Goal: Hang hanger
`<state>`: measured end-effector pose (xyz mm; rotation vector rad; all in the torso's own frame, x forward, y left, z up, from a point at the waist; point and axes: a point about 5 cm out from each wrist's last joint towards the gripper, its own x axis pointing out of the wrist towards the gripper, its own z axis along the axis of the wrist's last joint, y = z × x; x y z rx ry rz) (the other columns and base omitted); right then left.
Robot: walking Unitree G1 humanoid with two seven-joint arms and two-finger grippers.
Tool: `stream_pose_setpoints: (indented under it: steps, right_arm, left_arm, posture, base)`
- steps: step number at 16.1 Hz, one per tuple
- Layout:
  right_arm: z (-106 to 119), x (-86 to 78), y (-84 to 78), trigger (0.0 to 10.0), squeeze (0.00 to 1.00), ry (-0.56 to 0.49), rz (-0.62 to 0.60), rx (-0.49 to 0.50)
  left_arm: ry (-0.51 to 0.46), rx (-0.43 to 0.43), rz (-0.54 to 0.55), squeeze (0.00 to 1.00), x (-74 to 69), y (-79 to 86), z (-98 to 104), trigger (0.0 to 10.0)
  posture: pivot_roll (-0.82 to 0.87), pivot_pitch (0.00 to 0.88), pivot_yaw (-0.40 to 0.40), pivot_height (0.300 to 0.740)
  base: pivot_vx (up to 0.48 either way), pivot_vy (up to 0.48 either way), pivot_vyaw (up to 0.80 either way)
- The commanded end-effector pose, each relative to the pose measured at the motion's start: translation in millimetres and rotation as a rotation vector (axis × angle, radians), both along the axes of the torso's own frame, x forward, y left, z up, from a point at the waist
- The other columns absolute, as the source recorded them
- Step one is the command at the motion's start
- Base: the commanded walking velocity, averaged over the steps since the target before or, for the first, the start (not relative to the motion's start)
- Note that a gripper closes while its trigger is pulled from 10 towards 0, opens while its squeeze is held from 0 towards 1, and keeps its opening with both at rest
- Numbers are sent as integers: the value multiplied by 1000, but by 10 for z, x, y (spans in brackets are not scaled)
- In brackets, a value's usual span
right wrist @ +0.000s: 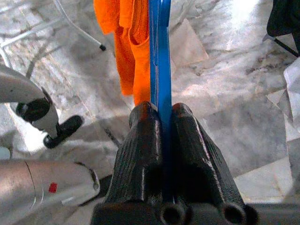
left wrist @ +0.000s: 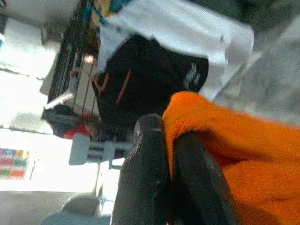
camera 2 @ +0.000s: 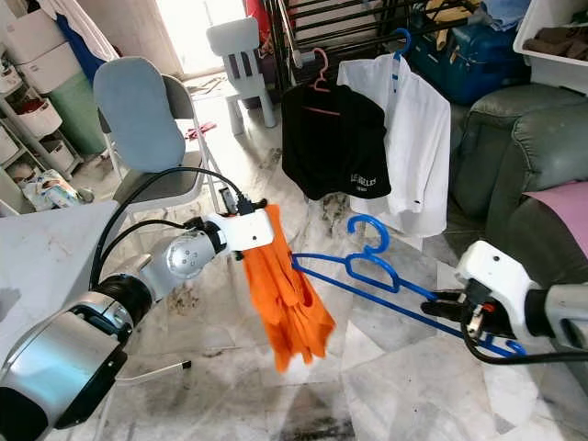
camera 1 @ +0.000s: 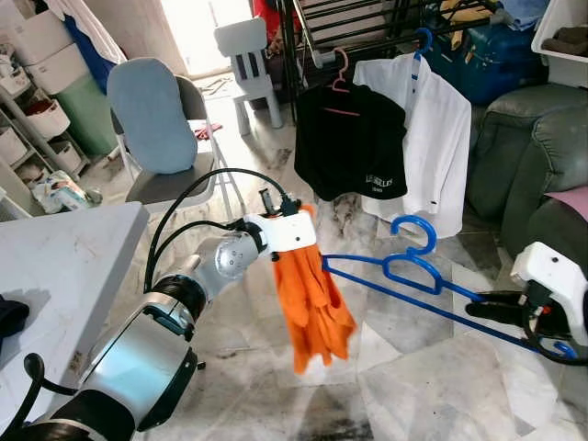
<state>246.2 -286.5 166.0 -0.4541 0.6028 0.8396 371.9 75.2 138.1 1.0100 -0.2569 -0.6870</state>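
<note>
At the lower right, the right gripper (right wrist: pixel 161 140) pinches the blue hanger (camera 1: pixel 404 271) by its thin, stiff, light bar; the left gripper (left wrist: pixel 171 159) clamps the limp orange garment (camera 1: pixel 312 308), likely to slip

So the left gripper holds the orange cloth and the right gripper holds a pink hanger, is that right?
Not quite. The hanger in the right gripper is blue, not pink, as the right wrist view shows. The pink one hangs on the rack under the black shirt. The left gripper does hold the orange cloth.
</note>
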Motion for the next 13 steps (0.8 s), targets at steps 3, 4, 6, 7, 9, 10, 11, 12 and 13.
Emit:
stream_pose_setpoints:
  steps: [3, 4, 6, 7, 9, 10, 11, 12, 13]
  right_arm:
    - [-229, 17, 134, 10000, 0, 46, 3, 67]
    - [-292, 13, 153, 10000, 0, 63, -3, 86]
    - [-404, 11, 174, 10000, 0, 88, -19, 108]
    - [-504, 16, 199, 10000, 0, 104, -27, 108]
    - [-569, 35, 205, 10000, 0, 111, -31, 84]
    - [-581, 47, 192, 10000, 0, 109, -37, 67]
    - [-585, 52, 184, 10000, 0, 107, -39, 58]
    - [-601, 69, 136, 10000, 0, 94, -52, 7]
    - [-579, 95, 88, 10000, 0, 68, -64, -28]
  left_arm:
    - [-107, -124, -62, 0, 52, -51, 356, 10000]
    - [-114, -153, -79, 0, 53, -70, 415, 10000]
    - [-130, -191, -122, 0, 40, -117, 504, 10000]
    - [-136, -208, -180, 0, 5, -172, 549, 10000]
    - [-135, -190, -218, 0, -27, -196, 532, 10000]
    - [-139, -169, -212, 0, -28, -175, 504, 10000]
    - [-136, -169, -206, 0, -24, -166, 497, 10000]
    - [-133, -168, -189, 0, -11, -136, 491, 10000]
    - [-133, -149, -170, 0, 4, -92, 476, 10000]
  posture:
    - [-234, 0, 184, 740]
    - [-234, 0, 183, 740]
    - [-229, 0, 180, 740]
    - [-225, 0, 177, 740]
    - [-224, 0, 176, 740]
    - [-222, 0, 174, 740]
    - [-223, 0, 174, 740]
    - [-223, 0, 173, 740]
    - [-223, 0, 173, 740]
  base:
    - [0, 0, 0]
    - [0, 0, 0]
    - [0, 0, 0]
    - [0, 0, 0]
    - [0, 0, 0]
    - [0, 0, 0]
    - [0, 0, 0]
    - [0, 0, 0]
    - [0, 0, 0]
